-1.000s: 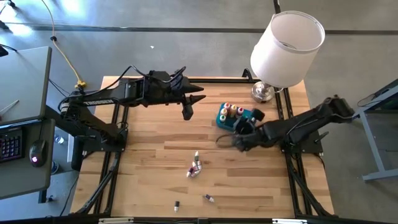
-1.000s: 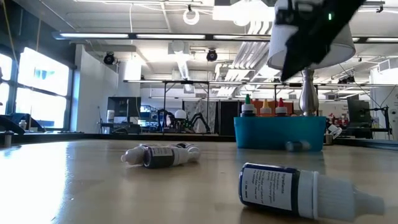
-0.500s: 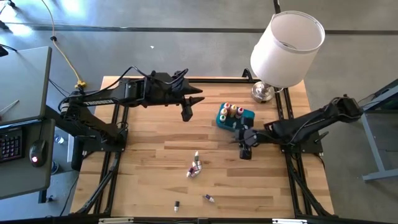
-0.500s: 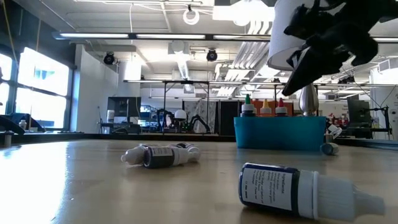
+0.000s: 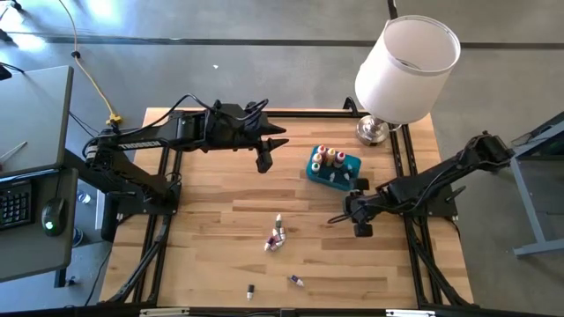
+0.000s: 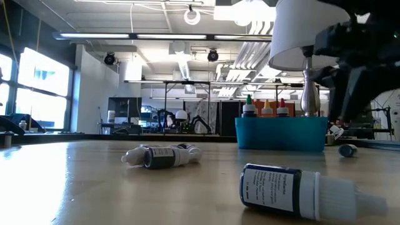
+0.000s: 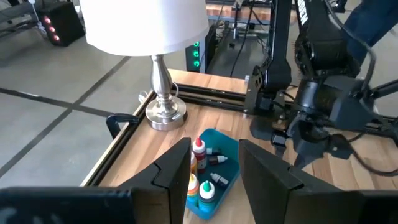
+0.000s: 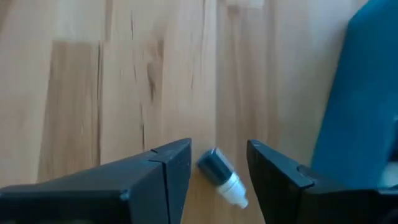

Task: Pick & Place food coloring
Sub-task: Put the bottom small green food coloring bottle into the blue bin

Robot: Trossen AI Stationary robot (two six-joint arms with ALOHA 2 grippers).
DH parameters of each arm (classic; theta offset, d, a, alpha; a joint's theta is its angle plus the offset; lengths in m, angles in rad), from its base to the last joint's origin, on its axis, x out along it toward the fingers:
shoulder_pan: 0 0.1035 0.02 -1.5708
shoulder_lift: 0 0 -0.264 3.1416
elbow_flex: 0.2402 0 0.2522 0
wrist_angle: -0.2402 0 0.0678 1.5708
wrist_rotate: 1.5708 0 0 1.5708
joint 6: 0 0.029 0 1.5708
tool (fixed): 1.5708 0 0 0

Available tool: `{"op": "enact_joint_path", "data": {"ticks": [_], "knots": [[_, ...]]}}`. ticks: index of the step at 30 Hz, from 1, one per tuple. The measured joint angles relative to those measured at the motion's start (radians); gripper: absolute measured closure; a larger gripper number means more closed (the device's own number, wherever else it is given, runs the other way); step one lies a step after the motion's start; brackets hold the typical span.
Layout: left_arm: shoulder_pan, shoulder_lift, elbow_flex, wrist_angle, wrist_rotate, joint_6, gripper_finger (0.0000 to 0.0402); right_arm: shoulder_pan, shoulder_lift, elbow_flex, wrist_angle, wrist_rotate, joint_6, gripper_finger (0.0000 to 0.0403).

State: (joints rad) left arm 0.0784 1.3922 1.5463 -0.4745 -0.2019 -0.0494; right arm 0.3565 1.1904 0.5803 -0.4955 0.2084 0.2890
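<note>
While your right gripper (image 5: pixel 361 224) hangs over the wood at about 4 o'clock from the table's middle, its fingers (image 8: pixel 163 167) stand apart with nothing between them but air. Straight under that gap a small bottle (image 8: pixel 222 177) lies on its side on the table (image 5: pixel 211 255), dark body and whitish tip, not touching either finger. In the low view you can spot the same little one (image 6: pixel 347 150) lying just past the bin, off its right end.

Your teal bin (image 5: pixel 345 170) sits at roughly 2 o'clock, near the lamp (image 5: pixel 405 70) base. Several food coloring bottles (image 5: pixel 331 158) stand upright inside it, caps up; from the left wrist view you get a red one, a yellow one and a green-capped one, plus three small dark ones lying flat in there.

The rest is loose on the wood. A little cluster of bottles (image 5: pixel 277 236) lies around 6 o'clock, close to the middle. Two more single ones, (image 5: pixel 297 281) and (image 5: pixel 250 290), lie well below that near the front edge.

Your left gripper (image 5: pixel 264 158) waits above the table at about 12 o'clock, well apart from the bin. Its fingers (image 7: pixel 175 168) are partly open and hold nothing.
</note>
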Motion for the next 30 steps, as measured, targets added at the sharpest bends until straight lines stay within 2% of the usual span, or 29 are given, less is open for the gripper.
{"op": "enact_joint_path", "data": {"ticks": [5,12,21,25,30], "knots": [[0.0,0.0,0.0,0.0,0.001,0.0,0.0271,-0.006,0.0,-0.08,0.017,-0.024,0.008,0.0253],[0.0,0.0,0.0,0.001,0.0,0.0,0.0271,-0.044,0.0,-0.18,0.184,-0.059,-0.036,0.0253],[0.0,0.0,0.0,0.002,0.0,0.0,0.0271,-0.063,-0.001,-0.222,0.218,-0.083,-0.035,0.0256],[0.0,0.0,0.0,0.002,0.0,0.0,0.0271,-0.063,0.0,-0.223,0.232,-0.084,-0.021,0.0275],[0.0,0.0,0.0,0.001,-0.001,-0.001,0.0271,-0.063,0.0,-0.224,0.249,-0.084,0.045,0.0323]]}}
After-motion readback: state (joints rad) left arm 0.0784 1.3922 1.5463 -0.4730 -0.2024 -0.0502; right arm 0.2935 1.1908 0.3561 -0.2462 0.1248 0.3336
